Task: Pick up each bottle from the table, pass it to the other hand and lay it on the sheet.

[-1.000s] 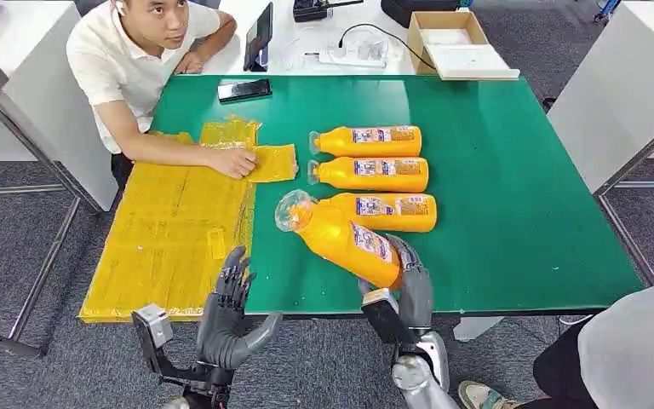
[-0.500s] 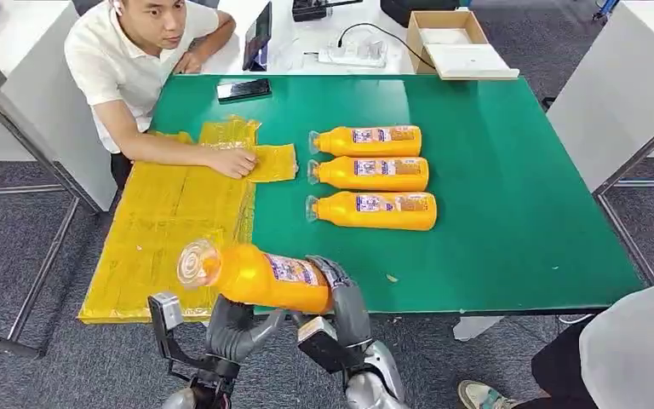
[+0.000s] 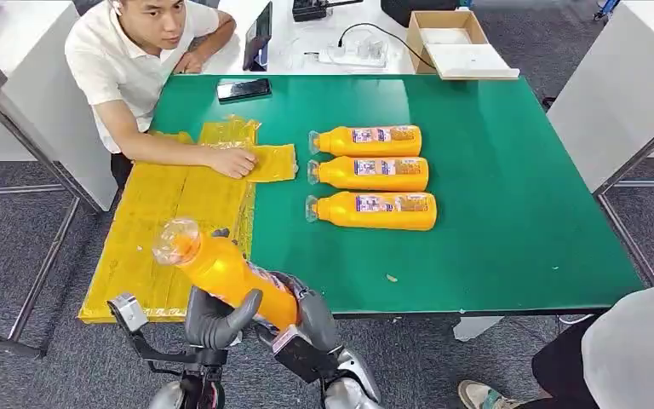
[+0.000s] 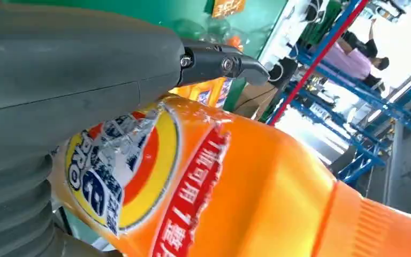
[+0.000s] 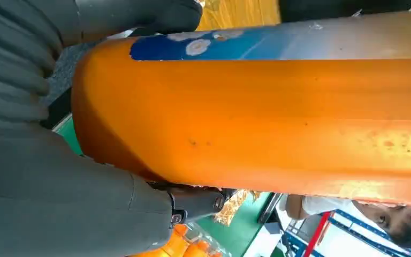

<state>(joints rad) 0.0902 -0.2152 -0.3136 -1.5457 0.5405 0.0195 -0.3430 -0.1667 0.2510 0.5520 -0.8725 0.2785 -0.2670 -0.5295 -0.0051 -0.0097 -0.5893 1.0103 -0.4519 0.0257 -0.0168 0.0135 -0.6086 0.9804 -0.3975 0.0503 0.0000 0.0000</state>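
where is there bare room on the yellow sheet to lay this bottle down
The yellow sheet is bare from the person's forearm down to its near edge. Its far end is crowded by that forearm. The green table is bare right of the three bottles.

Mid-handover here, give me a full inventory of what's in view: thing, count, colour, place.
held bottle: 1, orange, clear cap, tilted above the table's near-left edge, both hands on it
bottles on the table: 3, orange, lying in a row at table centre
sheet: 1, yellow, over the table's left side
table: 1, green
phone: 1, black, far left of table
cardboard box: 1, brown, open, beyond the table
person's hand: 1, resting on the sheet
left hand: grey, grips the bottle's body
right hand: grey, grips the bottle's base
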